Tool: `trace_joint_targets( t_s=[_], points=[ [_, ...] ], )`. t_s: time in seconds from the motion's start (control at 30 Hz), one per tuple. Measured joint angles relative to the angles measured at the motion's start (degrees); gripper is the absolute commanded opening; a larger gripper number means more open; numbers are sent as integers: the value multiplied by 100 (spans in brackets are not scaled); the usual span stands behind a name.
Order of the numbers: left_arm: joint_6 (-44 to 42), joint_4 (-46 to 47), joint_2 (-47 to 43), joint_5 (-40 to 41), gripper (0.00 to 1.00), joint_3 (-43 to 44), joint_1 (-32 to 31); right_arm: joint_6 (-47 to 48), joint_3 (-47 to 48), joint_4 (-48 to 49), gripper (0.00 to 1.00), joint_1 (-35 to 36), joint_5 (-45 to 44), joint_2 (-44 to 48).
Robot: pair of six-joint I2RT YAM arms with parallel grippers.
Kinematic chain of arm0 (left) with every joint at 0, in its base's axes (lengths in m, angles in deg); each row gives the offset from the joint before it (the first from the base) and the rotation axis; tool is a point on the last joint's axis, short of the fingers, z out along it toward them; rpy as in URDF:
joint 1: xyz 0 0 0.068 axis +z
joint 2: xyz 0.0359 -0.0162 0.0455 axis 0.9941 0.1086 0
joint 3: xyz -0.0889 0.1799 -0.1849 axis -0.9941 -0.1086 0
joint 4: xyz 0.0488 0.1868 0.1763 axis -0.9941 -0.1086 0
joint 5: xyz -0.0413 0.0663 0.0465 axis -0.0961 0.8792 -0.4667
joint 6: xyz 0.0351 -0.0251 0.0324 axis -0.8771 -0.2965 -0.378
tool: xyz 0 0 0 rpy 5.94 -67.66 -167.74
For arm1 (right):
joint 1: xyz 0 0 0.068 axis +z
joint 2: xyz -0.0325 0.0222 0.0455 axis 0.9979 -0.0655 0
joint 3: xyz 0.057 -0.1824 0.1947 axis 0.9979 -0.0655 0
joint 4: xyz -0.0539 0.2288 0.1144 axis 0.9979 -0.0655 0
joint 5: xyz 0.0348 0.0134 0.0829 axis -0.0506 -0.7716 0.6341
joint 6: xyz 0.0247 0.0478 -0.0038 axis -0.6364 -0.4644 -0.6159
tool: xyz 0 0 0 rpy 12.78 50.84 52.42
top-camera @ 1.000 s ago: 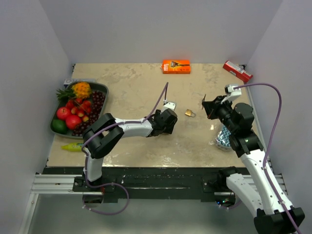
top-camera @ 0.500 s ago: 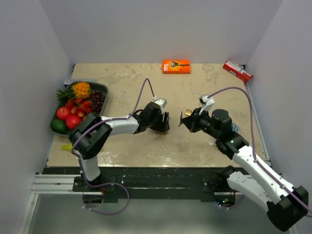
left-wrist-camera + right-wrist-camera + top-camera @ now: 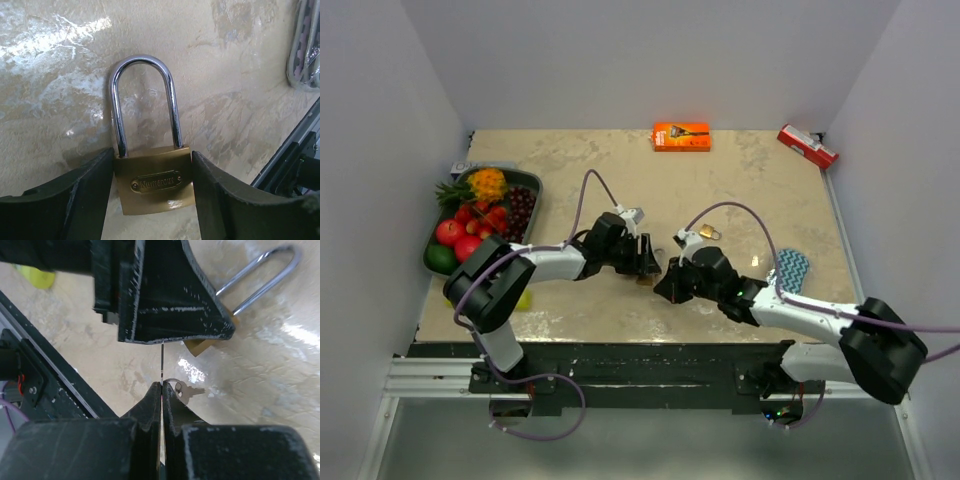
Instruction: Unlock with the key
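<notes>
A brass padlock (image 3: pixel 155 182) with a steel shackle (image 3: pixel 145 90) is held tilted above the marble table. My left gripper (image 3: pixel 151 159) is shut on its body, one jaw on each side. In the top view the left gripper (image 3: pixel 645 264) covers the lock. My right gripper (image 3: pixel 162 386) is shut on a key (image 3: pixel 162 362), seen edge-on. The key's tip reaches the underside of the left gripper's fingers (image 3: pixel 170 300), next to the padlock's corner (image 3: pixel 199 346). A ring with a second key (image 3: pixel 190 389) hangs from it. In the top view the right gripper (image 3: pixel 669 285) sits just right of the left one.
A smaller brass padlock (image 3: pixel 708 232) lies behind the grippers. A fruit tray (image 3: pixel 535 186) stands at the left, with a yellow-green item (image 3: pixel 523 298) near it. An orange box (image 3: pixel 681 136) and a red box (image 3: pixel 807 146) lie at the back. A blue patterned pouch (image 3: pixel 787 268) is on the right.
The right arm swung from the right side to the table's middle, bringing the key up to the left gripper. The left gripper shifted left and toward the front edge.
</notes>
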Motion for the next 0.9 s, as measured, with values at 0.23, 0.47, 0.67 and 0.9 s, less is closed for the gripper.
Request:
trace_joint_targets(
  t_s=[0.23, 0.47, 0.67, 0.9],
  points=[
    [142, -13, -101, -28, 0, -107, 81, -431, 2, 553, 0, 238, 22, -866],
    [190, -44, -125, 55, 0, -109, 199, -737, 2, 758, 0, 356, 44, -1067],
    [144, -197, -385, 433, 0, -195, 212, -1003, 4, 767, 0, 472, 39, -1084],
    [149, -221, -544, 479, 0, -210, 232, -1038, 420, 721, 0, 474, -55, -1421]
  ],
)
